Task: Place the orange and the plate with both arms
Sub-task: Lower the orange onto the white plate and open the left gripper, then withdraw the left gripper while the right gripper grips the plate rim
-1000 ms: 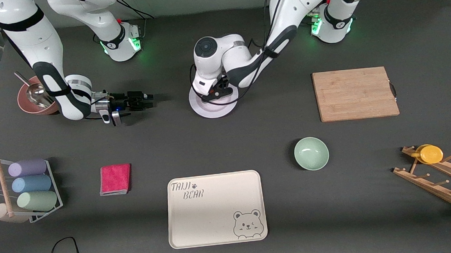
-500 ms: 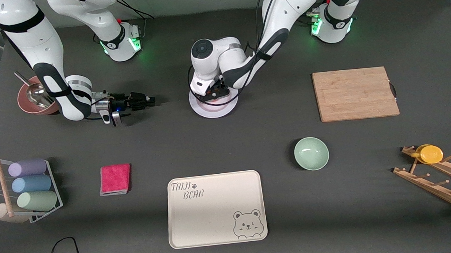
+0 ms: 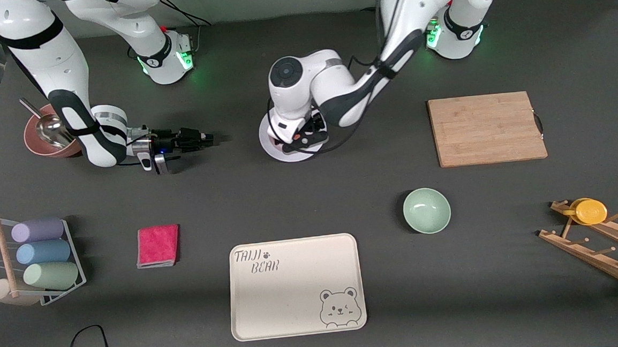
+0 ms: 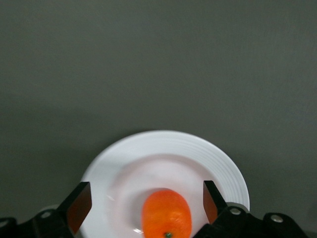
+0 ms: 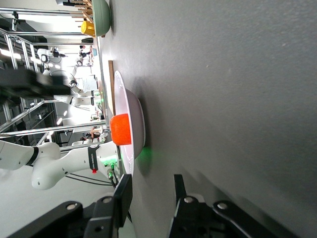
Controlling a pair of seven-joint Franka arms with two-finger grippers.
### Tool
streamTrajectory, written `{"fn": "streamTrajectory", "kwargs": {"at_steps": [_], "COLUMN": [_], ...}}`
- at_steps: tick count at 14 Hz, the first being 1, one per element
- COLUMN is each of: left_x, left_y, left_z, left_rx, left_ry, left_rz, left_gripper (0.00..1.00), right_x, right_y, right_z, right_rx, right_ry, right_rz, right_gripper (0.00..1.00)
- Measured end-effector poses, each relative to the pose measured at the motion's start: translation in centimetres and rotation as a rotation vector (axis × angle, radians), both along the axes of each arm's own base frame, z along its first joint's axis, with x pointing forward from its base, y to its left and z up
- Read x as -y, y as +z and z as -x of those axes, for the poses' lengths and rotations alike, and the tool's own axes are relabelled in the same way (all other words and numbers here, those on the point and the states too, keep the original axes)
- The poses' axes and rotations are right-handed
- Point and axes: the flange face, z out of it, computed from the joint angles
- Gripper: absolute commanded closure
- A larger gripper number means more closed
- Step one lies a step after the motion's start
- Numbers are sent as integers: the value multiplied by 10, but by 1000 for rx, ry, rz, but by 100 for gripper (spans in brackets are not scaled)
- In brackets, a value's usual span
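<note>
The white plate (image 3: 272, 147) lies on the table between the two arms' bases. The orange (image 4: 167, 215) sits in its centre. My left gripper (image 3: 304, 136) is well above the plate, open, with a finger on either side of the orange and not touching it; in the left wrist view (image 4: 145, 199) the plate (image 4: 163, 144) fills the lower half. In the front view only a speck of the orange (image 3: 297, 137) shows under the hand. My right gripper (image 3: 206, 139) is low by the table, beside the plate toward the right arm's end, open and empty (image 5: 151, 191), facing plate (image 5: 130, 111) and orange (image 5: 120, 130).
A wooden cutting board (image 3: 486, 128) lies toward the left arm's end. A mint-green bowl (image 3: 426, 210), a cream bear tray (image 3: 296, 286) and a pink cloth (image 3: 158, 245) lie nearer the camera. A brown bowl with a scoop (image 3: 44, 137) sits by the right arm. Racks stand at both ends.
My left hand has shifted a little over the plate toward the left arm's end. My right gripper has edged slightly toward the plate.
</note>
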Motion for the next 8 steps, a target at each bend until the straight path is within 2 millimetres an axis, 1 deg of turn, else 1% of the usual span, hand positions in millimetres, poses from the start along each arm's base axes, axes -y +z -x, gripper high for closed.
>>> {"fn": "streamTrajectory", "kwargs": {"at_steps": [2,3,5,6,7,8], "left_x": [-45,-75,-139,-173,-207,-240], "left_y": [58,90,150,171,188,200], "left_z": [-41,-63,-103,-120,-135,-146], "left_rx": [-14,-27,-47,-53,-57,-61], "left_ry": [24,35,56,65,69,64], "left_rz": [-9,-23,-57,-73,-83,-90], "left_gripper": [0,0,0,0,0,0], "right_x": [-2,-5,-18,-27,-37,-45], "right_y": [-1,-1,-2,-2,-3,-4], "right_z": [-3,-4,-7,-8,-8,-9], "right_rx": [3,6,12,15,17,20], "right_ry": [-1,-4,-14,-17,-15,-13], "right_rz": [1,2,7,7,8,15], "right_gripper": [59,59,59,59,59,59]}}
